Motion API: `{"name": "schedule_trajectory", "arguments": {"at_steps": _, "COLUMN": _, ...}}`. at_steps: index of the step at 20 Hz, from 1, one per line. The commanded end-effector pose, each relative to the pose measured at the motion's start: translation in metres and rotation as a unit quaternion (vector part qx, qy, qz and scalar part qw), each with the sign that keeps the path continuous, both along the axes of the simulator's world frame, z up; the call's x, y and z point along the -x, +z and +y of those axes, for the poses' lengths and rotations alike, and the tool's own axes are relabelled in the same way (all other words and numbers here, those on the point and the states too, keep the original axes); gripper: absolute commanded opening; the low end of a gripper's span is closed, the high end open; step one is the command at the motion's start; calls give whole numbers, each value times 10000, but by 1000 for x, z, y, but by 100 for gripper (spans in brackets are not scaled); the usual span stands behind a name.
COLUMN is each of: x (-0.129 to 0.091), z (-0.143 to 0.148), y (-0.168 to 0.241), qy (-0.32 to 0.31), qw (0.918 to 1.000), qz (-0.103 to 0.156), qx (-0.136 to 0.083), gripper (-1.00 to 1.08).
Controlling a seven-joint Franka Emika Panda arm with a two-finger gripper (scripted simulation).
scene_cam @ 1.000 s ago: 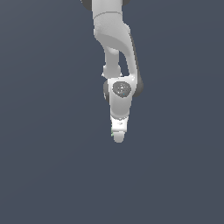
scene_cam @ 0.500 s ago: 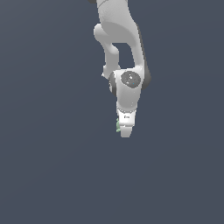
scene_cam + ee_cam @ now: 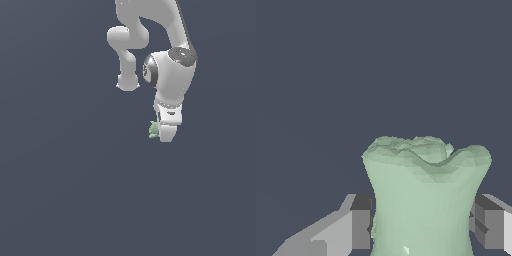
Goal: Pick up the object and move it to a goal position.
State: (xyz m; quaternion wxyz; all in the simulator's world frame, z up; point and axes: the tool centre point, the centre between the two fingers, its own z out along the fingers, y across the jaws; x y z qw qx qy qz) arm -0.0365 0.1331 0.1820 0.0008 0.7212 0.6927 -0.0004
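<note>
The object (image 3: pixel 426 200) sits clamped between the end effector (image 3: pixel 423 222) fingers

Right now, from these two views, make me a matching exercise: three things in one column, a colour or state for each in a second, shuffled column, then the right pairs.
Column one:
1. the object
2. the hand
3. the fingers

Column two:
A. white, at the end of the arm, pointing down in the exterior view
B. grey, one on each side of the green thing, pressed against it
C. pale mint-green, lumpy, with a knobbly end

Pairs: 1-C, 2-A, 3-B
</note>
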Motion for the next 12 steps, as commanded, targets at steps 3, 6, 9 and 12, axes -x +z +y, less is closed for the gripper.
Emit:
{"name": "schedule_trajectory", "arguments": {"at_steps": 3, "x": 6, "z": 31, "y": 41, "qy": -1, "qw": 10000, "qz": 5, "qx": -4, "gripper": -100}}
{"name": "schedule_trajectory", "arguments": {"at_steps": 6, "x": 8, "z": 48, "y": 62, "qy": -1, "qw": 10000, "qz": 5, "qx": -4, "gripper": -100}}
{"name": "schedule_trajectory", "arguments": {"at_steps": 9, "x": 9, "z": 61, "y": 79, "qy": -4, "qw": 10000, "qz": 5, "qx": -8, "gripper": -100}}
{"name": "schedule_trajectory", "arguments": {"at_steps": 12, "x": 10, "z": 70, "y": 90, "qy": -7, "qw": 10000, "qz": 4, "qx": -9, "gripper": -100}}
